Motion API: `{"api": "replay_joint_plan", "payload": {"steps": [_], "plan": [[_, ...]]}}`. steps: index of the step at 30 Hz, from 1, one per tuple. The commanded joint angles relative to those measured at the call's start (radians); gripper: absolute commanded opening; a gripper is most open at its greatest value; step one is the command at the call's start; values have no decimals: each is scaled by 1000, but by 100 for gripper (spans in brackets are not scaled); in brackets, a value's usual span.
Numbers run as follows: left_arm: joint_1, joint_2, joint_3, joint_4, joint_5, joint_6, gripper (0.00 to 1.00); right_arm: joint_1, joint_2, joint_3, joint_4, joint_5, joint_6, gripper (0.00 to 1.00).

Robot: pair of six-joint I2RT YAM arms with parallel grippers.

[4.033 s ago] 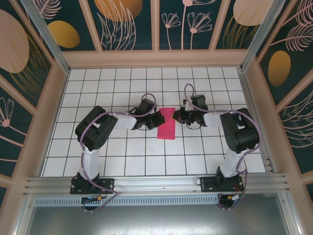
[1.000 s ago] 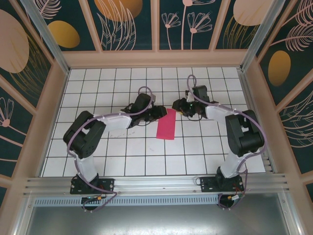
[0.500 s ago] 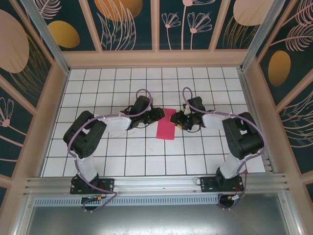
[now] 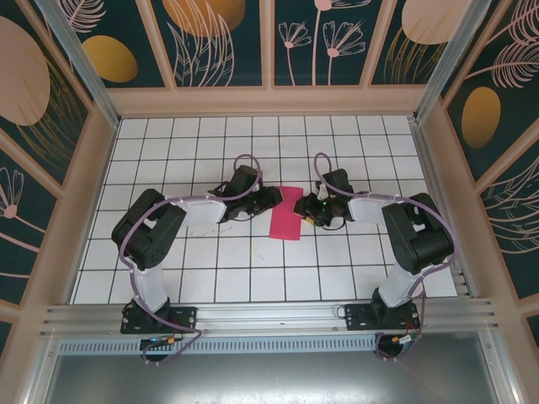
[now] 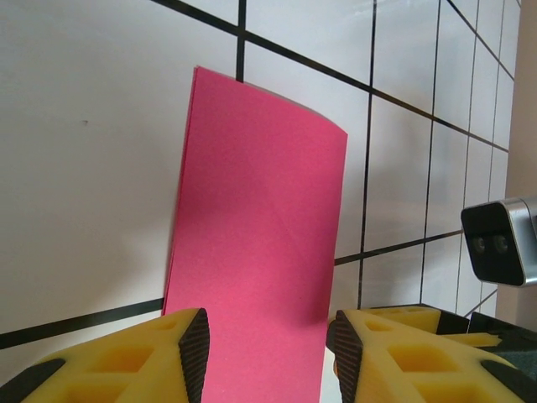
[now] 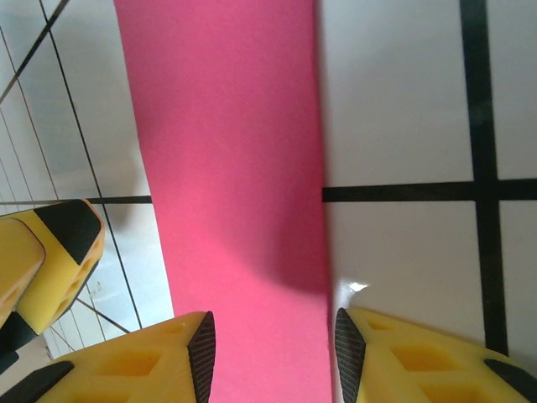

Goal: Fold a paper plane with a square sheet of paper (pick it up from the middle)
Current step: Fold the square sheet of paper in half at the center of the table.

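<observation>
As the two arms bend inward over the white gridded bench (image 4: 210, 278), the left claw (image 4: 273, 199) and the right claw (image 4: 305, 208) face each other with the square sheet of paper (image 4: 286, 220) between them. The sheet is folded to a narrow magenta-pink strip and lies flat on the tiles.

Both claws stand partly open, jaws apart and clamped on nothing.

From above, the claws flank the end of the strip farther from the arm bases. The rest of the strip runs back past them toward the near edge of the bench.

The left wrist camera adds what the overhead view cannot resolve. The strip passes through the gap in that claw, one yellow finger (image 5: 126, 361) overlaps a long edge, and the other stands just beside the opposite edge. Off to that claw's right are the other arm's grey camera housing (image 5: 501, 242) and a yellow fingertip.

The right wrist camera gives the mirror picture, with the strip running out from between its own fingers (image 6: 419, 365). The left claw's black-padded fingertip (image 6: 63, 243) sits just beside the strip's far edge.

None of the views settles whether any pad presses on the paper or hangs just above it.
</observation>
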Motion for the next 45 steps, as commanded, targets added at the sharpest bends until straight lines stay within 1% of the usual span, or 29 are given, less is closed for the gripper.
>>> {"api": "replay_joint_plan", "payload": {"steps": [1,5,9,13,17,22,27,35,45], "plan": [[6,24,16,-5,25,-5,47,6,20,-17,24,1,4,45],[6,26,14,-4,25,-3,47,5,15,-17,7,24,3,44],[7,24,11,-4,22,-3,46,5,-45,-14,-3,60,5,44],[6,22,12,-6,17,-2,46,3,-71,-14,25,34,9,44],[6,22,9,-9,15,0,47,5,-59,-32,79,-12,30,44],[7,22,11,-6,17,0,47,8,-16,-29,93,-47,29,44],[8,28,12,-5,21,-1,47,11,14,-21,46,-13,14,43],[8,28,15,-5,23,0,47,9,31,-53,48,2,8,43],[12,32,16,-28,23,2,53,6,34,-74,61,3,10,42]]}}
